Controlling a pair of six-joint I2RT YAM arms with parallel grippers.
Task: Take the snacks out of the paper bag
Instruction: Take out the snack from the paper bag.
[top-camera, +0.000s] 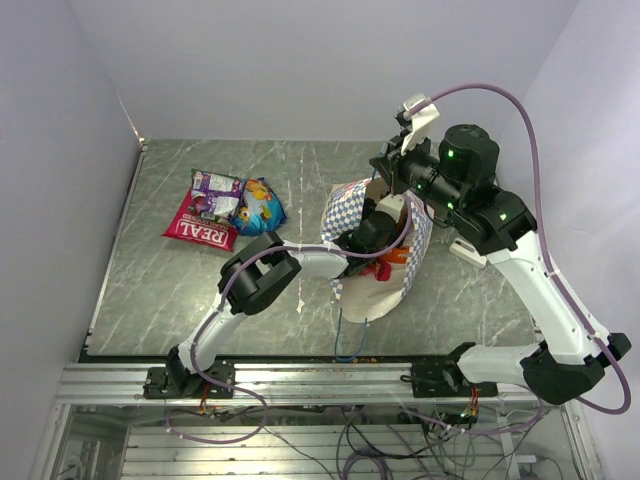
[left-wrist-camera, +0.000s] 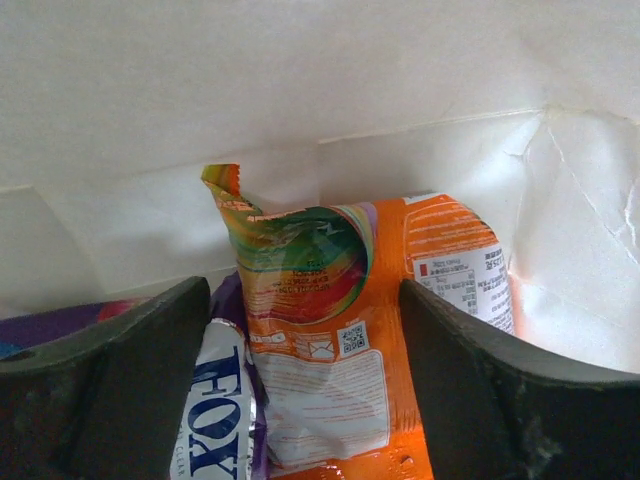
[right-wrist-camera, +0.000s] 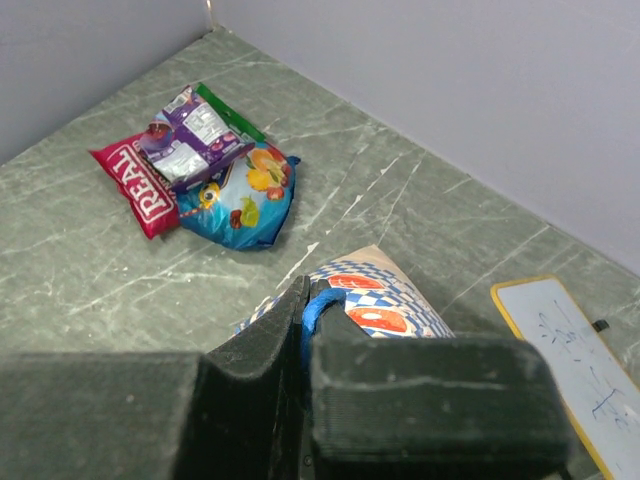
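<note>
Surface: grey-green marbled table (top-camera: 150, 290), pale walls on three sides.

Progress: four snacks lie out in a loose pile at the far left of the table. They are a red packet (top-camera: 200, 228) lettered REAL, a purple packet (top-camera: 213, 190) resting on it, a green one partly hidden under the purple, and a blue packet (top-camera: 260, 205) just beside, touching. At least two remain inside the paper bag (top-camera: 348, 205): an orange packet (left-wrist-camera: 320, 400) and a white and purple packet (left-wrist-camera: 215, 410) to its left, partly under it. Whether there are more deeper in, I cannot tell. Judged roughly half done.

Bag: centre-right of the table. Its long axis appears to run near-far, with the mouth toward the near edge and a blue cord handle trailing that way.

Left gripper (left-wrist-camera: 305, 300): inside the bag, jaws spread wide, one on each side of the orange packet, not closed on it.

Right gripper (right-wrist-camera: 306, 305): fingers pressed together, pinching the bag's upper blue cord handle at the tips.

Orange packet: its long axis runs away from the wrist camera, its crimped end pointing deeper toward the bag's bottom fold. It lies lengthwise between the jaws.
</note>
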